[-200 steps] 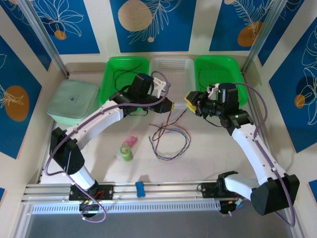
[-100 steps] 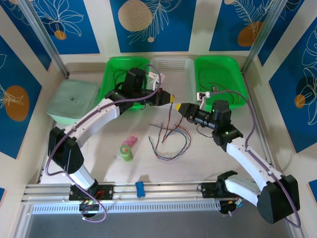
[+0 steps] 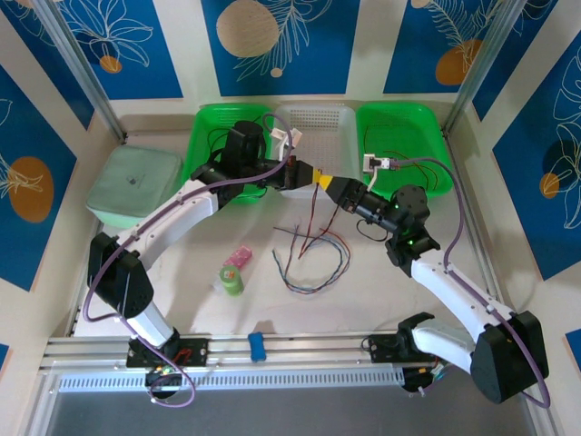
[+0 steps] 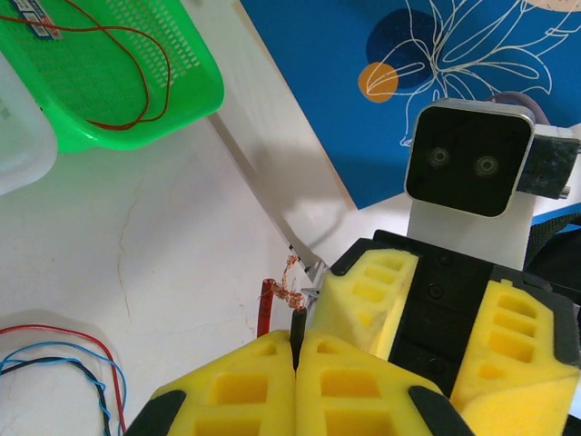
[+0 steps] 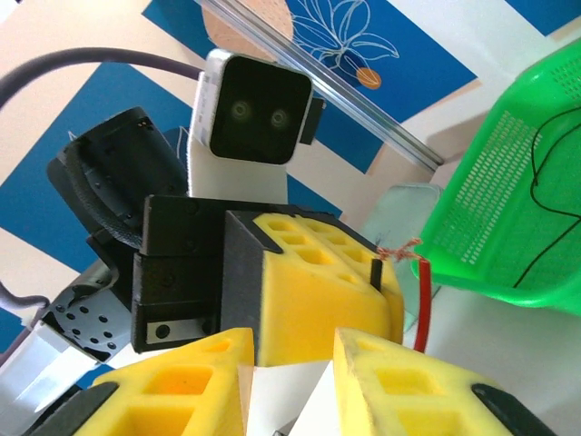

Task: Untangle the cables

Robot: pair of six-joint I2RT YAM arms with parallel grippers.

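1. In the top view, the left gripper (image 3: 314,176) and the right gripper (image 3: 335,188) meet tip to tip above the table (image 3: 182,300), toward 12 o'clock from its middle.
2. The left gripper's pads are pressed together. They pinch a black strand (image 4: 296,329) and a red strand (image 4: 266,309) of the cables (image 3: 313,259). In the left wrist view, the strands' bare copper ends (image 4: 289,291) are twisted together and poke out just past the tips.
3. The right gripper's jaws stand partly apart with nothing between them. In the left wrist view its pads (image 4: 377,286) sit just beside the copper ends, at their 3 o'clock. I cannot tell whether they touch.
4. The cables lie in loose red, black and blue loops at the table's middle, at 6 o'clock from the grippers. The red strand rises from the heap to the left gripper.
5. Three baskets line the far edge:
   - The left green basket (image 3: 204,136), at 11 o'clock, holds a black cable (image 3: 222,136).
   - The white basket (image 3: 318,123) sits at 12 o'clock.
   - The right green basket (image 3: 427,123), at 1 o'clock, holds a red cable (image 4: 136,73).
6. A green roll (image 3: 232,280) and a pink piece (image 3: 238,257) sit near the heap, at its 8 o'clock.
7. A grey-green pouch (image 3: 134,186) lies at 10 o'clock on the table.
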